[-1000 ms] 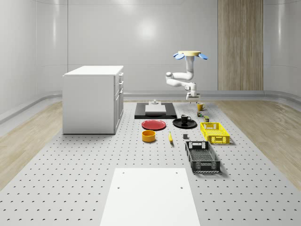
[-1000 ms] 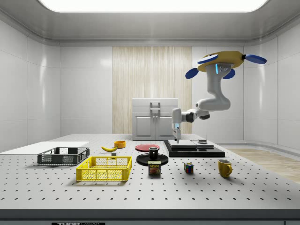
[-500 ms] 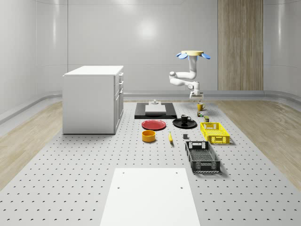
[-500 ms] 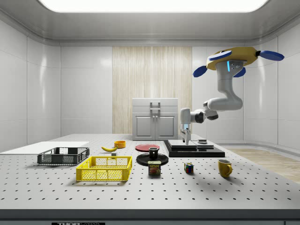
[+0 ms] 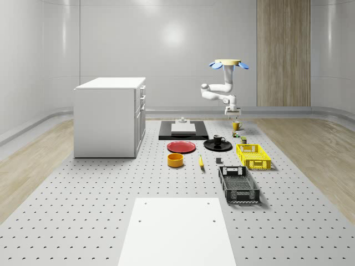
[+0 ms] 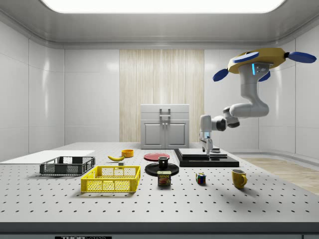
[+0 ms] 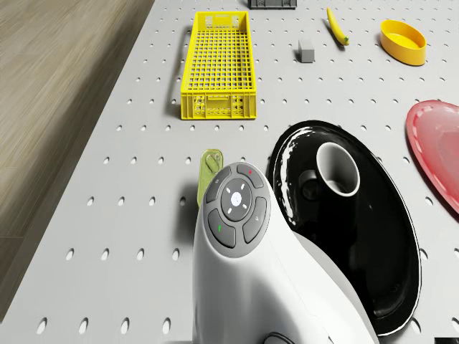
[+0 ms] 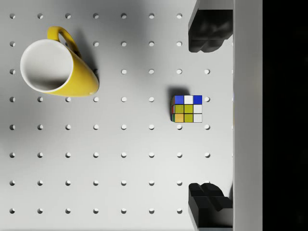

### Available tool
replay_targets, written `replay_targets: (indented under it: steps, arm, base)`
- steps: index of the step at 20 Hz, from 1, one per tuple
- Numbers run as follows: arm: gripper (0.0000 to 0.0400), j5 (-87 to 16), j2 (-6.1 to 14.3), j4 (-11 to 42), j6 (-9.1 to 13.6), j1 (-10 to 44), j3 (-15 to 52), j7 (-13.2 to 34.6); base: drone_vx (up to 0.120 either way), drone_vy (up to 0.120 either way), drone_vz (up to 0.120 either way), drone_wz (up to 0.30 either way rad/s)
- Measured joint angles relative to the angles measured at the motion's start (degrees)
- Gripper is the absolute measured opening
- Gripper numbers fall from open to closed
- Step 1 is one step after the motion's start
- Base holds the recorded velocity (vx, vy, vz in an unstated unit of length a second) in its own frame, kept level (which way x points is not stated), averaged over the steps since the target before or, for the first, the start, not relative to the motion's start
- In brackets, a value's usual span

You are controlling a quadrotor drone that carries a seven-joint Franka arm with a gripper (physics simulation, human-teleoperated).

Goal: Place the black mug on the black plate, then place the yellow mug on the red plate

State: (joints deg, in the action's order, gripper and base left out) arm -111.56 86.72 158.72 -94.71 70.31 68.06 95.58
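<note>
The black mug stands upright on the black plate. The red plate lies bare beside it. The yellow mug stands upright on the table at the far right. I hover above that far right part of the table, drone high over it. My gripper hangs open and empty above the table, with the yellow mug off to one side of it.
A Rubik's cube lies almost under the gripper. A can, a yellow basket, a black basket, a banana and a yellow bowl lie nearer. A black slab and a cabinet stand close by.
The drone and arm have shifted toward the side view's right, from beside the black plate toward the yellow mug. The gripper stays empty. No object has moved.
</note>
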Motion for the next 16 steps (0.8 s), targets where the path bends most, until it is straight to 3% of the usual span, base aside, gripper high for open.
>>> replay_targets:
  steps: [5, 12, 16]
  arm:
    - [0.0400, -0.03, -0.07, 0.01, 0.07, -0.03, -0.01, -0.02]
    - [0.0400, -0.07, -0.16, 0.01, 0.15, -0.07, -0.02, -0.05]
    - [0.0400, -0.09, -0.21, 0.02, 0.20, -0.09, -0.02, -0.07]
  base:
    - [-0.120, 0.000, -0.096, 0.000]
    - [-0.120, 0.000, 0.000, 0.000]
    - [-0.120, 0.000, -0.110, 0.000]
